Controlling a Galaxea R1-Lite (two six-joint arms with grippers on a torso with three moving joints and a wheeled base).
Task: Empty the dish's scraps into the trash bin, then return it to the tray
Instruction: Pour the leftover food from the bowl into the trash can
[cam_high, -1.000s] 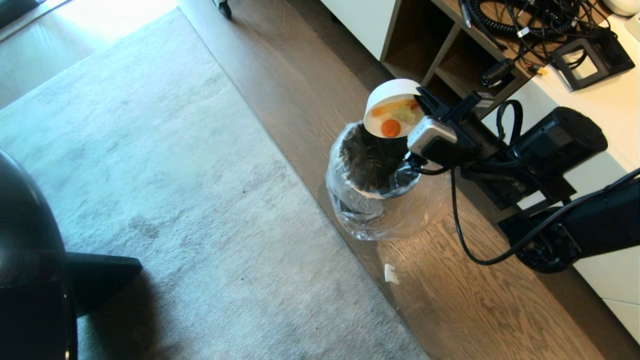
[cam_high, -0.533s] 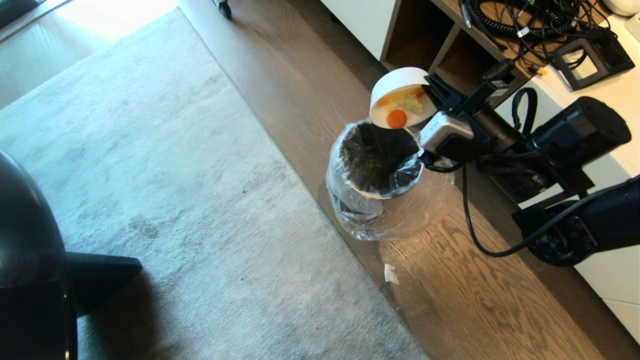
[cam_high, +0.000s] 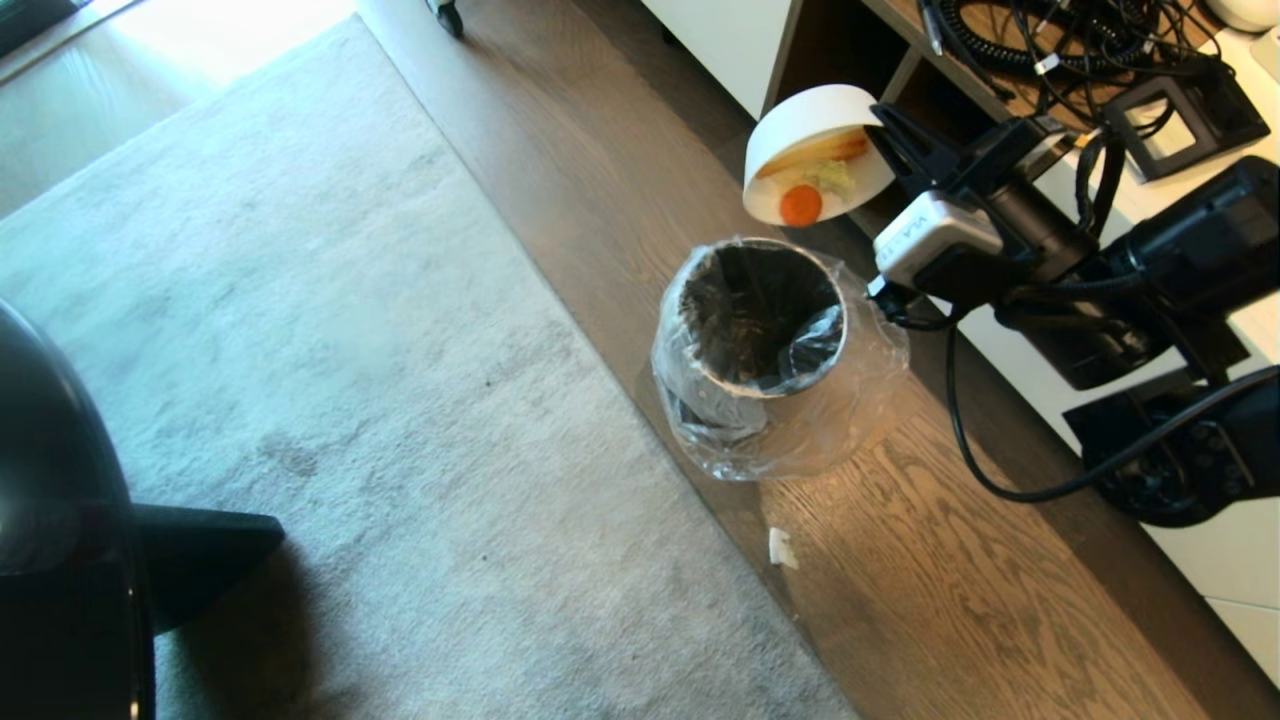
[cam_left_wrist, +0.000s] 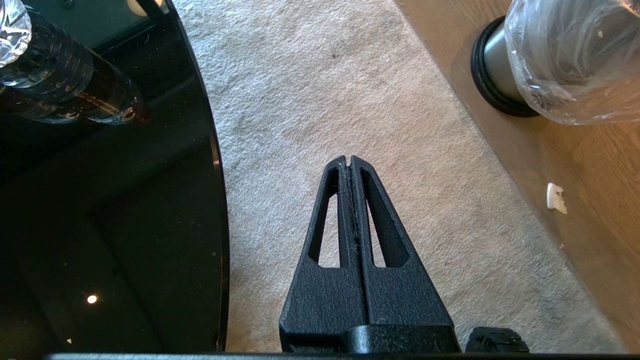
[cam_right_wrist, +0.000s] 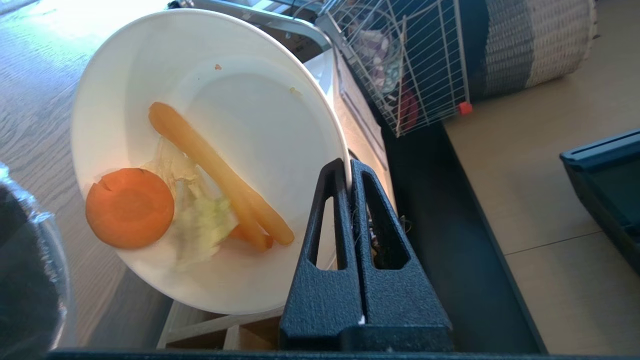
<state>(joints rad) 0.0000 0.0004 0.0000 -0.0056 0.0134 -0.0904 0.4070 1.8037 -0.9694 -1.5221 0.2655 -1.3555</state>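
Right arm (cam_high: 1130, 290) is built from chunky matte-black housings, with a silver-grey camera block (cam_high: 935, 238) behind the hand and a black cable (cam_high: 960, 440) looped underneath. Textured black slotted fingers (cam_right_wrist: 345, 220) are fitted.

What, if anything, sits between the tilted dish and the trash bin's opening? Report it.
Nothing visible does. The right pincer grips the dish by its rim, tilted, scraps inside, up beside the trash bin, whose plastic-lined mouth is open; only air lies between them.

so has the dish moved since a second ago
Yes. The dish, held by the right gripper, has moved up the head view and slightly right, off the trash bin rim and toward the shelf unit.
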